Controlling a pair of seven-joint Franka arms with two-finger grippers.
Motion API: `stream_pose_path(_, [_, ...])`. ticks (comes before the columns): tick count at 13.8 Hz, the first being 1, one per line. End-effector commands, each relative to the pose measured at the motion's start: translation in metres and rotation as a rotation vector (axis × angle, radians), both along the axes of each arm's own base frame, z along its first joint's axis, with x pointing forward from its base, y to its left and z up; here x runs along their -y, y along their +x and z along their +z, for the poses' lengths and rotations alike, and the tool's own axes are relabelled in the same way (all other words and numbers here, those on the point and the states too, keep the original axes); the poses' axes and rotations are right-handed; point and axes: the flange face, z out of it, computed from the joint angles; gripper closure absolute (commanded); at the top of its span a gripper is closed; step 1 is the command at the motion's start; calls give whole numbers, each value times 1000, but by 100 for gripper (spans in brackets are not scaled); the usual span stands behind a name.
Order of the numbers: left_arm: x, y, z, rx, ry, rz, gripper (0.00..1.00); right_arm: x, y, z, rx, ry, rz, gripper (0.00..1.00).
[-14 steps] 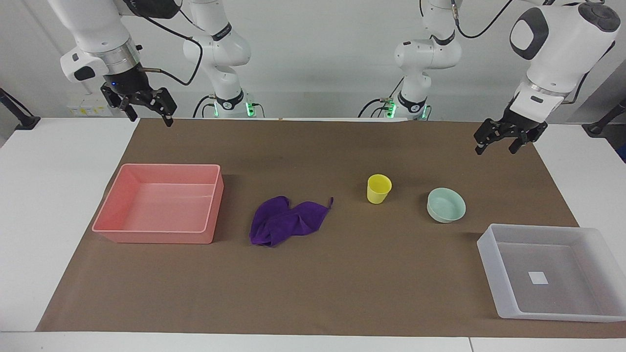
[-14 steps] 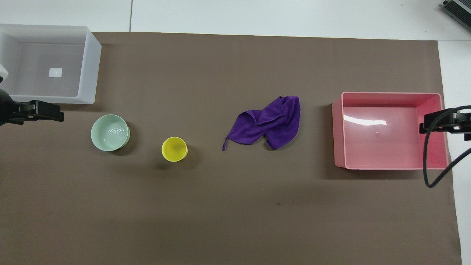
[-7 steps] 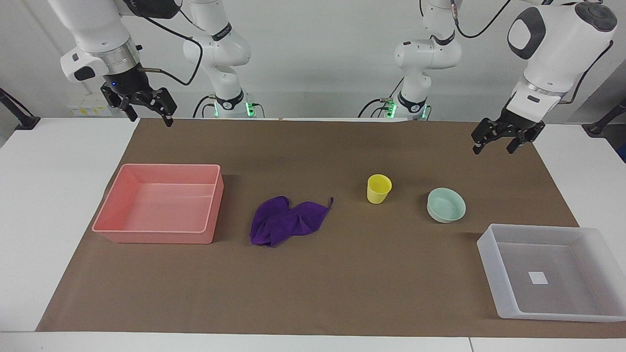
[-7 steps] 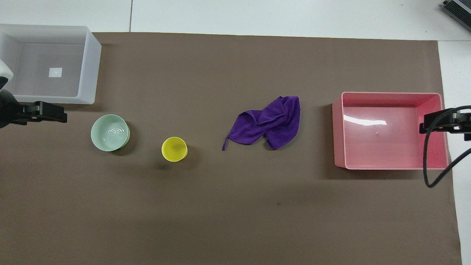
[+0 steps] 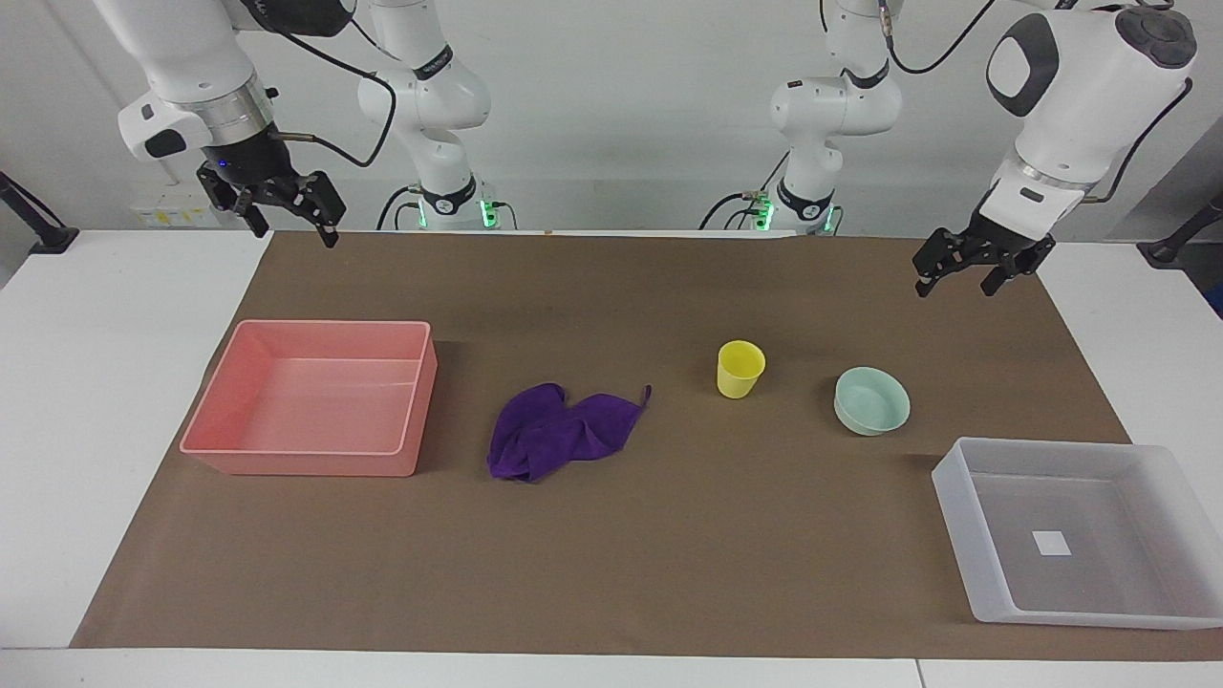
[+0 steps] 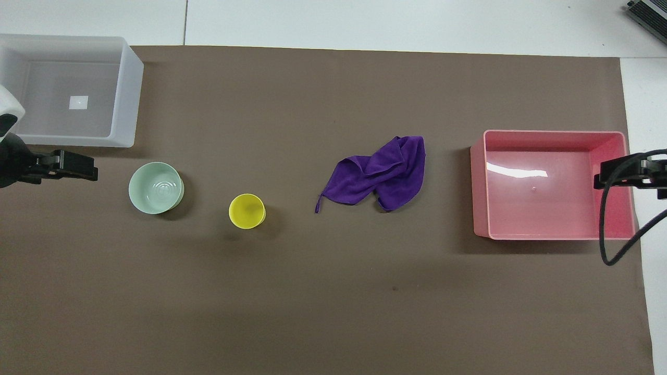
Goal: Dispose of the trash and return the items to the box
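Observation:
The purple cloth (image 5: 559, 432) (image 6: 379, 173) lies crumpled mid-mat. The yellow cup (image 5: 740, 369) (image 6: 247, 211) stands upright beside it, toward the left arm's end. The mint-green bowl (image 5: 871, 400) (image 6: 156, 187) sits upright beside the cup. The translucent box (image 5: 965, 516) (image 6: 127, 99) with a white label is at the left arm's end, farther from the robots than the bowl. My left gripper (image 5: 953, 285) (image 6: 86, 166) hangs open and empty in the air over the mat near the bowl. My right gripper (image 5: 296, 234) (image 6: 607, 174) waits open and empty, raised over the pink tray's end.
A pink rectangular tray (image 5: 416, 401) (image 6: 479, 182) sits at the right arm's end of the brown mat (image 5: 669, 573), beside the cloth. White table surface borders the mat at both ends.
My left gripper has drifted a little toward the middle of the table, closer to the bowl. The right arm and all objects have not moved.

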Motion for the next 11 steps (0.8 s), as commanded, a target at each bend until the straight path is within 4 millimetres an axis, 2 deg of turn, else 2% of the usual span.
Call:
stream_pose_path(1, [-5,-8,1,11,21,11,0,2,-8,2,-10,17,8,0])
stream_pose_path(3, [-11,-6,-3,41,21,15,0,2,-8,1,-11,18,8,0])
stream_pose_path(6, [-13,-10,-20,73,20,17,0,2,-8,2,-10,17,8,0])
stream_pose_path(11, [-12,-10,-67,84,20,19,0,2,-8,1,-11,18,8,0])
